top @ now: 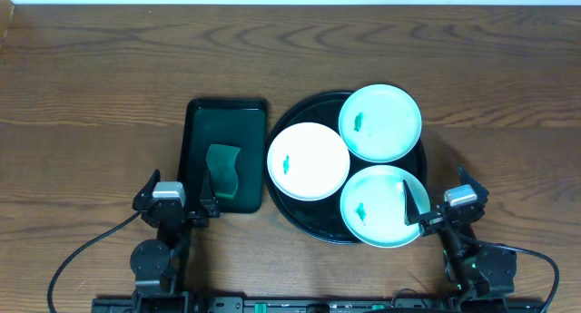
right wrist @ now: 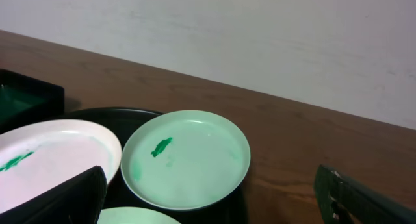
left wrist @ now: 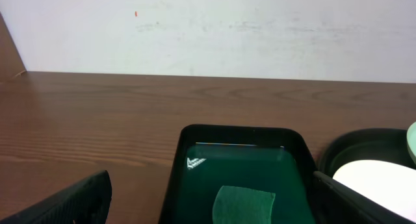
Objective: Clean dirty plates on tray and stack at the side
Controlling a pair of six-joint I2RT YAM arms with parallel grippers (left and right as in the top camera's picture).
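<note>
Three round plates lie on the black round tray (top: 295,209): a white plate (top: 309,161) at the left, a pale green plate (top: 380,122) at the back right, and a pale green plate (top: 377,207) at the front right. Each has a small green smear. My left gripper (top: 177,200) is open and empty at the front left, next to the dark green tray. My right gripper (top: 442,202) is open and empty, its left finger over the front right plate's edge. The right wrist view shows the back plate (right wrist: 186,159) and the white plate (right wrist: 52,156).
A rectangular dark green tray (top: 225,122) stands left of the round tray and holds a green cloth pad (top: 223,171), which also shows in the left wrist view (left wrist: 244,204). Bare wooden table (top: 91,95) spreads to the left, back and right.
</note>
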